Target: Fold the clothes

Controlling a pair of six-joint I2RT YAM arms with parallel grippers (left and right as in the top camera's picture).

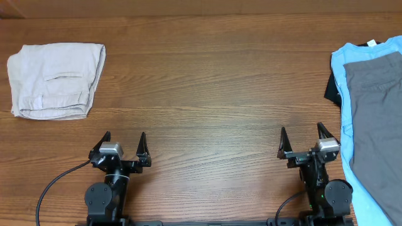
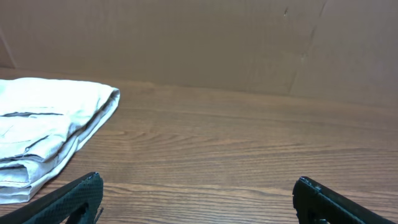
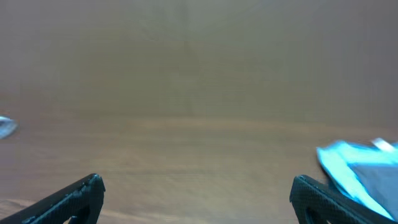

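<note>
Wood grain runs right across the table [image 1: 207,81], brown and bare through the middle. Over at the right edge lie the shorts [image 1: 377,107], dark grey and spread flat on top of a light-blue T-shirt [image 1: 341,63]. The T-shirt's edge shows around them on the left and far sides. Both run out of the overhead view to the right, so I cannot tell how far they reach. Something black [image 1: 331,88] shows at the T-shirt's left edge; what it is I cannot make out. At the far left sits a beige garment [image 1: 56,78], folded into a rough square and well apart from the other clothes.

The two arms stand at the near side, one toward each end. The left gripper [image 1: 125,134] points toward the far side with its fingers [image 2: 78,198] spread wide and nothing between them. It is over bare wood, with the beige garment farther off to its left. The right gripper [image 1: 301,128] stands the same way, fingers [image 3: 74,198] wide apart and empty. It is just beside the T-shirt's left edge and, as far as I can see, not touching it. Its own camera is blurred, giving only a strip of blue and grey low on the right. A black cable [image 1: 53,185] curls away from the left gripper.
</note>
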